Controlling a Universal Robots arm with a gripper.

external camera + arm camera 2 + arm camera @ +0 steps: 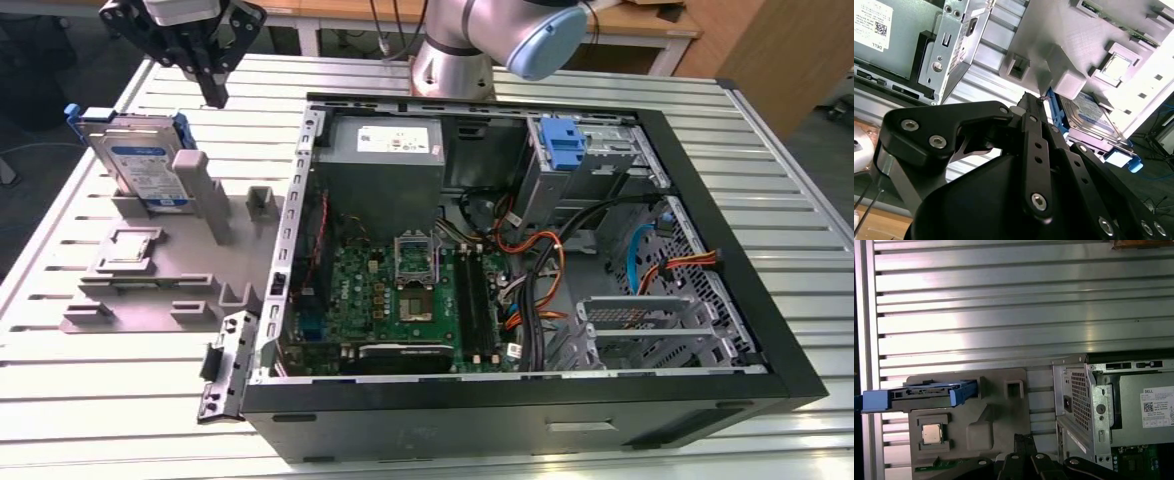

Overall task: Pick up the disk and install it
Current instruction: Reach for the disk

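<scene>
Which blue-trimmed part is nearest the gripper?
The disk, standing on edge in the grey stand outside the computer case, close to the gripper. The silver cage with a blue latch sits inside the case, farther away.

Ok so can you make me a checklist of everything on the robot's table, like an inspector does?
Surface: ribbed metal table, carrying a grey holder and an open computer case.
Job's things: the disk stands on edge in the holder, outside the case, not yet installed.
Clutter: a small square chip sits in the holder.
Grippers: the gripper is shut, holds nothing, and hovers above the holder, apart from the disk.
Cables: orange, black and blue wires run inside the case.
Surroundings: wooden furniture behind the table.
</scene>
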